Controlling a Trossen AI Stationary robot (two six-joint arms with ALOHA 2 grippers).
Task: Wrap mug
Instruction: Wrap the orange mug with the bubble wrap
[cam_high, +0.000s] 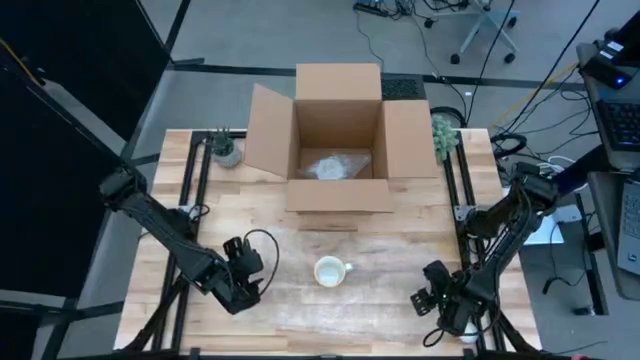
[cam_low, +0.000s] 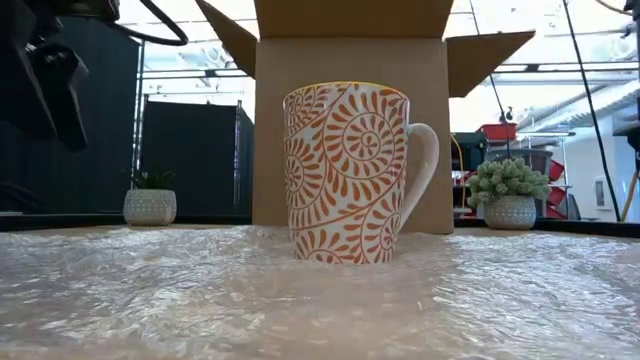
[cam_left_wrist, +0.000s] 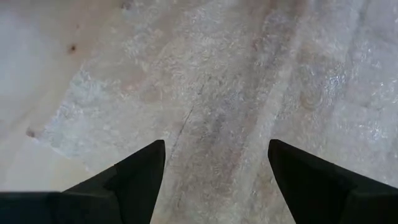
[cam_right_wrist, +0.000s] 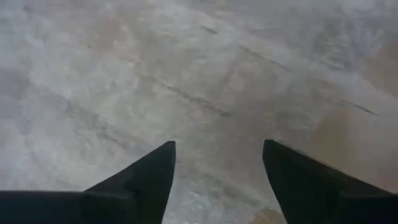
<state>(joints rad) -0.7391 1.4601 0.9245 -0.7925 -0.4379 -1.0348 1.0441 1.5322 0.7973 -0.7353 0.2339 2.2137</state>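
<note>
box (cam_low: 350, 120) top cropped, contents (cam_high: 335, 167) indistinct

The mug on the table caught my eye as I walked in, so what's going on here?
The orange-patterned mug stands upright on a sheet of bubble wrap spread over the wooden table, in front of an open cardboard box. Neither arm holds anything: the left gripper and the right gripper are open, poised over the wrap on either side of the mug. No wrapping has been folded yet.
</note>
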